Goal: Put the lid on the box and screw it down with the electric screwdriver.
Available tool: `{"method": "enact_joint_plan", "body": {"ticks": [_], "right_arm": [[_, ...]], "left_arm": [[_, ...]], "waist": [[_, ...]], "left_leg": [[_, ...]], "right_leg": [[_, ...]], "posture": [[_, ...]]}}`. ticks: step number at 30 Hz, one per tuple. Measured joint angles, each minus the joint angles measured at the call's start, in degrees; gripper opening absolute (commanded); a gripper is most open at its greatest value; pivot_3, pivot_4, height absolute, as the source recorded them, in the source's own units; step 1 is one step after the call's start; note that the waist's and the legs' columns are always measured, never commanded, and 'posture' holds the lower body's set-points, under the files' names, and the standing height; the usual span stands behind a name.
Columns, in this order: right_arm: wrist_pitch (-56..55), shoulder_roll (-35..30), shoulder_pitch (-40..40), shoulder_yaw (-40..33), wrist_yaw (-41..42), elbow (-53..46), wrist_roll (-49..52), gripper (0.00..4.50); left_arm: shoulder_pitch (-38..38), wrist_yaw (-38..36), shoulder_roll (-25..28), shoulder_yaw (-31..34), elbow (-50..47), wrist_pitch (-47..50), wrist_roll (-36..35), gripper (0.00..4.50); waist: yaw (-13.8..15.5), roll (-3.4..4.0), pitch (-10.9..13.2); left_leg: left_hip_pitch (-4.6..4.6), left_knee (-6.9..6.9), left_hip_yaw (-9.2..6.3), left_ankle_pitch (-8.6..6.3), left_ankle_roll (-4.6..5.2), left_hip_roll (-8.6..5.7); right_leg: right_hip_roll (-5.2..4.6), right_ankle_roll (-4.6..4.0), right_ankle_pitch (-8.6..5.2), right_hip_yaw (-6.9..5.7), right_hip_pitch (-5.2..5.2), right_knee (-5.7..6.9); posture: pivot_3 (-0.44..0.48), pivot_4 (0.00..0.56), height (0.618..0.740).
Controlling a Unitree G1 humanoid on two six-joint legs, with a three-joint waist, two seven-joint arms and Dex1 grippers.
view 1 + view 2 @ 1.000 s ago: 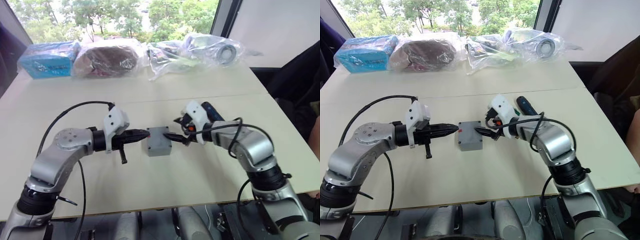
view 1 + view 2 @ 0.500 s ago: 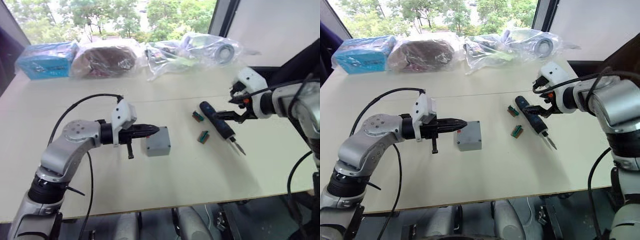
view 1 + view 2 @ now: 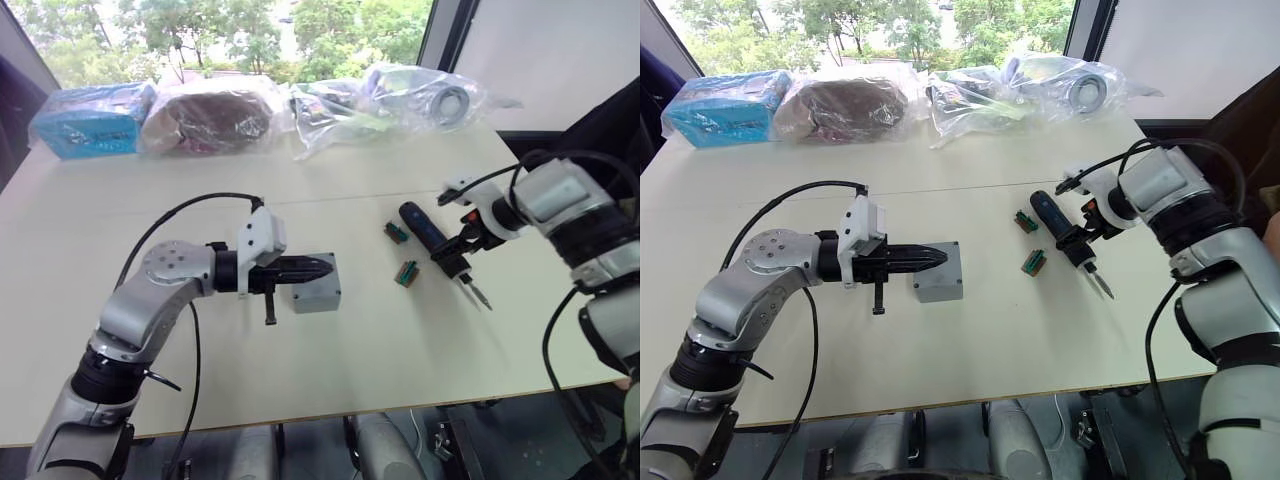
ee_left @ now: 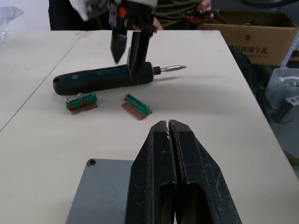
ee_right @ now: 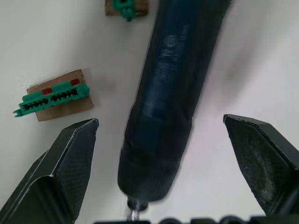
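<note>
Table (image 3: 330,370) carried it all, bagged goods (image 3: 210,115) along its far edge; the box (image 3: 318,285) sat mid-table with the lid (image 4: 100,191) already flat on top, and the left gripper (image 3: 318,267) hovered over it, fingers pressed together, not touching it. Big change on the other side — a second ago the right gripper (image 3: 458,243) was at the box's edge; then it swung out wide, and it came down over the electric screwdriver (image 3: 432,240), which lay on the table well to the right of the box, bit pointing toward the near edge. Its fingers (image 5: 70,163) stood spread, one each side of the barrel — not yet closed. So lidding looked done; tool pickup was underway. Two small green connector pieces (image 3: 402,254) lay just beside the screwdriver.
</note>
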Motion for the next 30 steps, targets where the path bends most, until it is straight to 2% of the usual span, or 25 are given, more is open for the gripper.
{"method": "enact_joint_plan", "body": {"ticks": [5, 8, 9, 10, 12, 14, 16, 20, 22, 25, 28, 30], "right_arm": [[-8.7, 6.7, -2.3, 0.9, 0.7, 12.9, -6.9, 4.49], [-12.0, 8.6, -3.1, 0.4, 1.3, 17.4, -10.1, 3.91], [-12.7, 9.0, -3.3, 0.3, 1.6, 18.2, -11.0, 3.44], [-13.1, 9.3, -3.5, 0.2, 1.8, 18.7, -11.7, 3.26], [-13.5, 10.4, -3.7, -0.8, 2.4, 19.7, -13.1, 2.54], [-13.1, 11.3, -4.0, -1.8, 2.5, 20.7, -14.0, 2.01], [-12.7, 11.8, -4.3, -3.3, 2.1, 21.4, -14.7, 1.81], [-14.0, 11.9, -4.2, -7.5, -1.8, 21.4, -14.9, 1.78], [-14.9, 11.3, -4.3, -10.9, -3.9, 19.6, -14.8, 1.78], [-14.9, 9.0, -3.7, -16.0, -4.5, 11.2, -13.2, 1.78], [-12.5, 8.7, 0.3, -26.2, -7.2, -3.9, -8.5, 1.78], [-12.4, 11.8, 5.4, -35.1, -10.2, -15.6, -3.0, 1.78]], "left_arm": [[1.0, 2.1, 0.0, 0.4, 0.4, -0.5, 1.3, 0.0], [2.4, 2.4, 0.1, 0.6, 0.3, -0.5, 1.3, 0.0], [2.6, 2.5, 0.3, 0.6, 0.3, -0.5, 1.4, 0.0], [2.6, 2.6, 0.5, 0.6, 0.3, -0.5, 1.4, 0.0], [3.1, 2.8, 1.1, 0.8, -0.1, -0.5, 1.5, 0.0], [3.8, 3.0, 1.2, 1.0, -0.3, -0.5, 1.5, 0.0], [4.4, 3.2, 1.5, 1.4, -0.4, -0.5, 1.5, 0.0], [4.9, 3.6, 2.9, 2.5, -0.5, -0.5, 1.7, 0.0], [5.2, 3.6, 3.4, 2.6, -0.5, -0.5, 1.7, 0.0], [5.3, 3.5, 4.2, 2.8, -0.2, -0.5, 1.7, 0.0], [5.4, 3.0, 5.0, 3.2, 0.6, -0.4, 1.7, 0.0], [5.4, 2.4, 5.6, 3.2, 1.0, -0.1, 1.7, 0.0]], "waist": [[0.0, -0.02, 0.0], [0.0, -0.04, 0.0], [0.0, -0.04, 0.0], [0.0, -0.04, 0.0], [0.0, -0.04, 0.0], [-0.2, -0.04, 0.0], [-0.2, -0.04, 0.0], [-0.2, 0.05, 0.0], [-0.1, 0.06, 0.0], [0.0, 0.17, 0.1], [-0.1, 0.15, 0.1], [-0.1, 0.15, 0.1]], "left_leg": [[0.02, 0.02, -0.01, 0.0, 0.0, -0.01], [0.05, 0.04, -0.04, 0.0, 0.0, -0.01], [0.07, 0.04, -0.04, 0.0, 0.0, -0.01], [0.08, 0.04, -0.05, 0.0, 0.0, -0.01], [0.12, 0.04, -0.06, 0.0, 0.0, -0.01], [0.14, 0.04, -0.05, 0.0, 0.0, -0.01], [0.14, 0.04, -0.06, 0.0, 0.0, -0.01], [0.09, 0.04, -0.04, 0.0, -0.01, -0.01], [0.02, 0.02, -0.04, 0.0, 0.0, -0.01], [-0.03, -0.05, -0.05, 0.0, 0.0, -0.01], [-0.01, -0.13, -0.13, 0.0, 0.0, 0.01], [-0.01, -0.19, -0.21, 0.0, 0.0, 0.02]], "right_leg": [[-0.02, 0.0, 0.01, 0.0, 0.04, 0.01], [-0.01, 0.0, 0.01, -0.02, 0.09, 0.03], [-0.01, -0.01, 0.02, -0.02, 0.11, 0.03], [-0.01, -0.01, 0.01, -0.03, 0.13, 0.04], [0.0, -0.01, 0.01, -0.03, 0.18, 0.04], [0.0, -0.01, 0.02, -0.03, 0.19, 0.04], [0.0, -0.01, 0.02, -0.03, 0.18, 0.06], [-0.01, -0.01, 0.02, -0.02, 0.1, 0.08], [0.0, -0.01, 0.02, -0.02, 0.02, 0.07], [-0.01, -0.01, 0.02, -0.02, -0.06, 0.08], [0.03, -0.02, 0.02, -0.08, -0.05, 0.07], [0.04, -0.01, 0.01, -0.14, -0.04, 0.09]], "posture": [[0.0, 0.15, 0.74], [0.0, 0.15, 0.74], [0.0, 0.15, 0.74], [0.0, 0.15, 0.74], [0.0, 0.15, 0.74], [0.0, 0.15, 0.74], [0.0, 0.15, 0.74], [0.0, 0.15, 0.74], [0.0, 0.15, 0.74], [0.0, 0.15, 0.74], [0.0, 0.15, 0.74], [0.0, 0.15, 0.74]]}}
